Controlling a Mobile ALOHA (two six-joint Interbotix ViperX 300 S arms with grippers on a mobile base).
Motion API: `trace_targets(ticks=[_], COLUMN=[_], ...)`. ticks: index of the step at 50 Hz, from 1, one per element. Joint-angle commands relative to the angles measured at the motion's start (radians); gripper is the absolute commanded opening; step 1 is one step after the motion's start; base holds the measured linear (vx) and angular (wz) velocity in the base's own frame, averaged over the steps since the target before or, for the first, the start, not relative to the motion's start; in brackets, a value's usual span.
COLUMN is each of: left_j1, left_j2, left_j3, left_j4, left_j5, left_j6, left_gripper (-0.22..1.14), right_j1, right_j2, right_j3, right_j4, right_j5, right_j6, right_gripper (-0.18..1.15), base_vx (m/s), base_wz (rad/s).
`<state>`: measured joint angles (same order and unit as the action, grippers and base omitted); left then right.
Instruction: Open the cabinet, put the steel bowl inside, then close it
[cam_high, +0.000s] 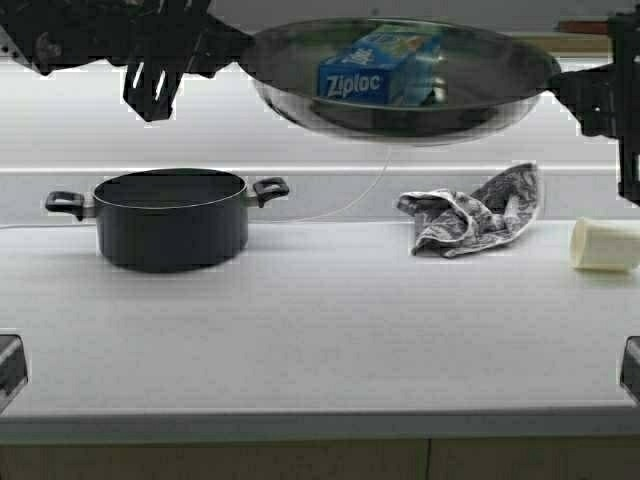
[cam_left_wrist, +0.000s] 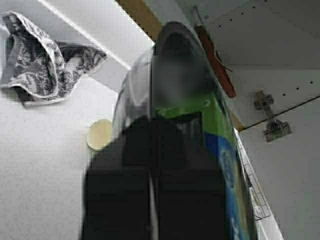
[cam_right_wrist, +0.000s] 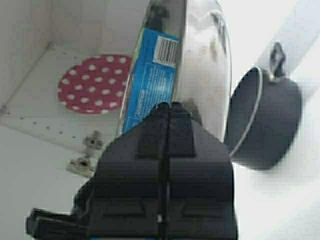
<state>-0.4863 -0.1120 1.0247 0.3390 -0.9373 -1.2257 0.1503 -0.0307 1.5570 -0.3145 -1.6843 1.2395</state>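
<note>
The steel bowl (cam_high: 400, 115) hangs level high above the counter, held by its rim from both sides. My left gripper (cam_high: 238, 52) is shut on the rim's left edge and my right gripper (cam_high: 557, 88) is shut on its right edge. From the left wrist, the left gripper (cam_left_wrist: 152, 120) pinches the bowl (cam_left_wrist: 135, 85) edge-on; likewise the right gripper (cam_right_wrist: 170, 107) clamps the bowl (cam_right_wrist: 205, 50). The cabinet (cam_right_wrist: 30, 60) stands open beside the bowl, its pale inner shelf and a hinge (cam_right_wrist: 86, 152) showing. A blue Ziploc box (cam_high: 378, 68) appears at the bowl's inner side; it sits in the bowl.
On the white counter (cam_high: 320, 330) stand a black two-handled pot (cam_high: 170, 215) at the left, a crumpled grey cloth (cam_high: 470, 215) and a cream cup (cam_high: 605, 245) on its side at the right. A red dotted plate (cam_right_wrist: 95, 82) lies on the cabinet shelf.
</note>
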Motion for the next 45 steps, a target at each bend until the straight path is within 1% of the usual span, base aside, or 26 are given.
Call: trace_targets(ticks=[1,11,19,24,29,35,40,42,45], left_j1=[-0.078,-0.120,-0.126,-0.124,-0.124,-0.124,-0.124,-0.126,-0.126], left_j2=[-0.041,-0.087,-0.118,-0.117,-0.107,-0.092,-0.077,-0.067,-0.057], left_j3=[-0.028,-0.057,-0.080,-0.103,-0.133,-0.189,-0.245,-0.270,-0.299], left_j4=[0.002,-0.017,-0.017,-0.018,-0.021,-0.034,-0.043,-0.044,-0.048], left_j5=[0.020,0.100,0.152,0.179,0.190,0.198,0.222,0.235,0.244], left_j6=[-0.002,0.002,0.003,0.006,0.006,0.005,0.005,0.005,0.003], left_gripper=[0.02,0.02,0.02,0.02,0.02,0.02,0.02,0.02,0.02], right_j1=[0.009,0.009,0.009,0.009,0.009,0.009,0.009,0.009,0.009], right_j2=[-0.064,-0.178,-0.304,-0.408,-0.523,-0.643,-0.698,-0.699,-0.689], right_j3=[-0.012,-0.008,-0.015,-0.046,-0.094,-0.181,-0.264,-0.290,-0.322], right_j4=[-0.015,-0.015,-0.014,-0.015,-0.017,-0.044,-0.074,-0.075,-0.077], right_j5=[0.006,0.072,0.206,0.333,0.503,0.735,0.913,0.946,0.953], right_j6=[0.023,0.072,0.103,0.121,0.155,0.189,0.210,0.221,0.235], right_gripper=[0.08,0.08,0.08,0.08,0.08,0.08,0.08,0.08,0.08], base_vx=[-0.01,0.00,-0.01,-0.01,-0.01,-0.01,0.00,0.00,0.00], base_wz=[0.00,0.00,0.00,-0.01,-0.01,0.00,0.00,0.00,0.00])
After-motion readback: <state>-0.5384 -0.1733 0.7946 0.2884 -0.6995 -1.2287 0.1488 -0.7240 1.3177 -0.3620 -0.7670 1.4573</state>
